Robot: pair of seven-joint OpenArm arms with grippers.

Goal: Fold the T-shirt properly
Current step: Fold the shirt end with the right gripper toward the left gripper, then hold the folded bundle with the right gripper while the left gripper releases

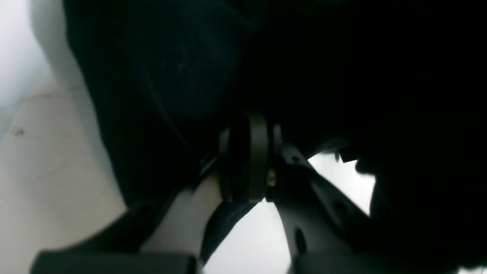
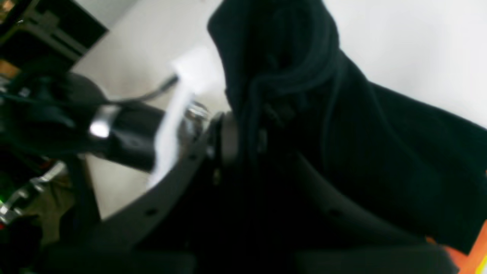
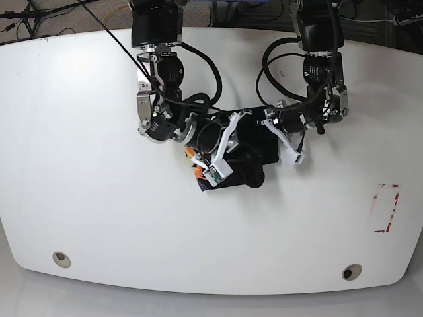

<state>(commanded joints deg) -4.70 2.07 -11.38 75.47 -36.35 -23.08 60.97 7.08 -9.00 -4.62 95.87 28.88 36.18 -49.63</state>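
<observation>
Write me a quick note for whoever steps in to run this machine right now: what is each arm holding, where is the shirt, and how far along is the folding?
Left end effector: shut on the T-shirt, black cloth pinched between its fingers.
Right end effector: also shut on the T-shirt, with bunched fabric draped over it.
The T-shirt sits in a compact, partly folded bundle at the middle of the white table, between both arms; a bit of orange print shows at its edge.
Done: both arms have a grip.
Left: finish folding it.
</observation>
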